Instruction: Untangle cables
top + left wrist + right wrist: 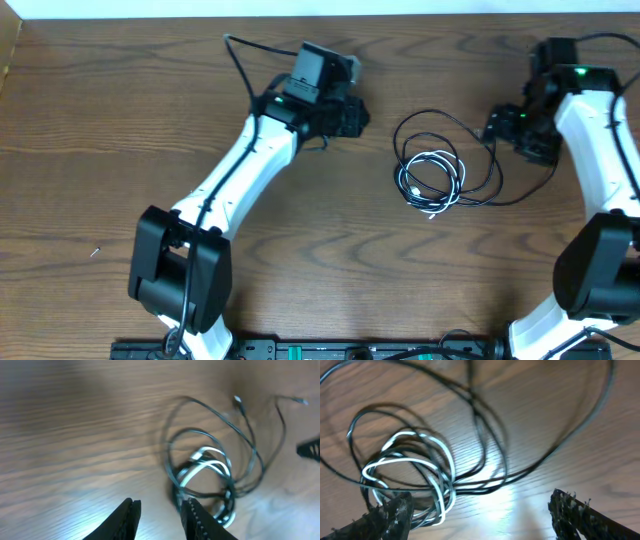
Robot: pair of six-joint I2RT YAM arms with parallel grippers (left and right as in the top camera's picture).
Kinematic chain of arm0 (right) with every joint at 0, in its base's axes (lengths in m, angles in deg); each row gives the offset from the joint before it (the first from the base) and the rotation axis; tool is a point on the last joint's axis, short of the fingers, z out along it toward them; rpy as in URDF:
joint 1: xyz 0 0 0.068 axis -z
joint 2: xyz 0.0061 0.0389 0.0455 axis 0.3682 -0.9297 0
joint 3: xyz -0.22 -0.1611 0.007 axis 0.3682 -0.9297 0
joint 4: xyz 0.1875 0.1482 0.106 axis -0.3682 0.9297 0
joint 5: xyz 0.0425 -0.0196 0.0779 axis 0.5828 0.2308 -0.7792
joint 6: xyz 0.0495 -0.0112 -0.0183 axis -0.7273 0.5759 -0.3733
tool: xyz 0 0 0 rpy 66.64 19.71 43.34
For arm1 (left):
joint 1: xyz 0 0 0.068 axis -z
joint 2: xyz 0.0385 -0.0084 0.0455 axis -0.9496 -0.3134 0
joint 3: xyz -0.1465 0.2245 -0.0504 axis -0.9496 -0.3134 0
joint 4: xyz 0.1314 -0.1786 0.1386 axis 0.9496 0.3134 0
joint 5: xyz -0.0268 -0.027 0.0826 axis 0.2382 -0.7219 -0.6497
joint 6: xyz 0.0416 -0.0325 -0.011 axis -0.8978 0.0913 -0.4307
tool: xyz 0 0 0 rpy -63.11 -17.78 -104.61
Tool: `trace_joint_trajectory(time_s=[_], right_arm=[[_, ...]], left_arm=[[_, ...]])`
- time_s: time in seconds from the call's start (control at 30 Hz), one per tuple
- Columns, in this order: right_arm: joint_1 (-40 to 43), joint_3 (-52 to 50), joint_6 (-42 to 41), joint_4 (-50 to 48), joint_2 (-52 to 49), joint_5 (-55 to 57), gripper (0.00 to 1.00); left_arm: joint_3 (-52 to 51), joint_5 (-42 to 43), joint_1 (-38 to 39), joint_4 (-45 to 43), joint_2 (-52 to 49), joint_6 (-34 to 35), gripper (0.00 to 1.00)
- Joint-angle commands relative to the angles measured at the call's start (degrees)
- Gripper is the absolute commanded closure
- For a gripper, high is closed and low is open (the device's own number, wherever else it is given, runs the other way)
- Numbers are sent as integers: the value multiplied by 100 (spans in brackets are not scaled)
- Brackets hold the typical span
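Note:
The cables point(432, 172) lie in one tangled pile on the wooden table, thin black loops wound round a coiled white cord point(428, 185). My left gripper point(362, 116) sits just left of the pile. In the left wrist view the left gripper point(161, 512) is open by a narrow gap with nothing between its fingers, and its right finger point(197, 515) covers the near edge of the cables point(210, 467). My right gripper point(493, 128) is at the pile's right side. In the right wrist view the right gripper point(482, 512) is wide open above bare wood, and the white coil point(410, 465) lies by its left finger point(390, 517).
The table's far edge point(320, 14) runs along the top of the overhead view. A thicker black arm cable point(238, 62) arcs behind the left wrist. Both arm bases point(180, 270) stand at the near edge, with a black rail point(300, 350) between them.

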Motion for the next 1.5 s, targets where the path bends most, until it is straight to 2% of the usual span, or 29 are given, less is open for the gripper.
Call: trace_joint_trajectory(time_s=[0.0,0.27,0.4,0.57,0.77,0.93,1.47], right_arm=[[269,136,319,15,-4,-485,18],[315,136,433,4,-7,-706,17],[216,133,433,-35,-7,-706,17],[181,133,474,-39,-7,-704,16],[181,133,472,-48,-7,-704,16],[181,133,472,-63,-7,-704,16],[181,133,472,-81,-7,-704,15]], left_arm=[[-13,37,339,-37,-90,-225,67],[-13,-710,927,173,-584,-216,67],[-13,-1174,1117,155,-1003,216,67],[-13,-1182,1189,127,-1495,883,67],[-13,-1158,1204,37,-1670,901,66],[-13,-1132,1207,-22,-1668,966,58],[-11,-988,1215,-162,-1333,894,54]])
